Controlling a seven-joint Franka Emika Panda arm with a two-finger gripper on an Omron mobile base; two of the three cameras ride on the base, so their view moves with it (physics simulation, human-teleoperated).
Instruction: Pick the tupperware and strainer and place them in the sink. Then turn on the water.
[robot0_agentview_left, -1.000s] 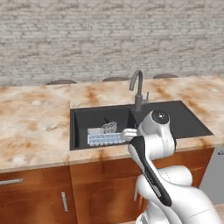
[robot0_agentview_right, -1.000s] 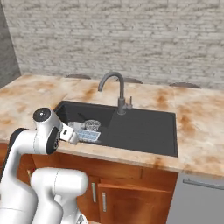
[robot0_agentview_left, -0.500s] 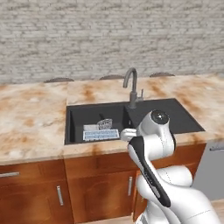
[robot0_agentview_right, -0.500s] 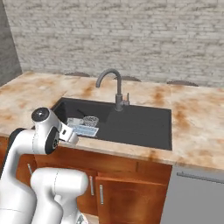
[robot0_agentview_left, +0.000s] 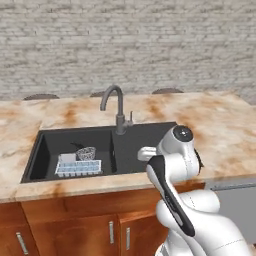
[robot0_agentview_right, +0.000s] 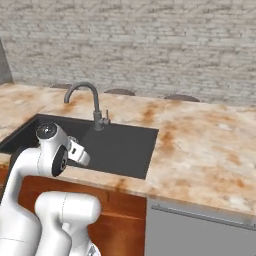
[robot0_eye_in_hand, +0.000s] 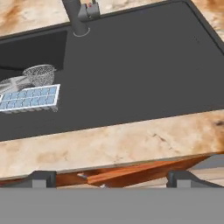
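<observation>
Sink (robot0_agentview_left: 140, 145) serves as the landmark: a matte black rectangular basin with a flat black side section, set into a glossy orange-veined marble desk (robot0_agentview_left: 220, 125). White arm segments fold up from the base in front of the sink, elbow raised, forearm reaching toward the sink's front rim. The hand (robot0_eye_in_hand: 109, 178) hangs over that front rim, near the flat side section, with its 2 dark fingertips (robot0_eye_in_hand: 41, 178) spread wide apart and nothing between them.

Inside the sink's deep left bowl lies the tupperware (robot0_agentview_left: 78, 167), a clear box behind a white ice cube tray whose face is a grid of pale blue squares, near the bowl's front wall. Just behind the tray, touching or nearly so, sits the strainer (robot0_agentview_left: 86, 152), a small round silver wire-mesh bowl. At the sink's back edge stands a grey gooseneck faucet (robot0_agentview_left: 116, 107), its arch curving over the bowl. Behind the sink rises a rough grey brick wall (robot0_agentview_left: 130, 45).
</observation>
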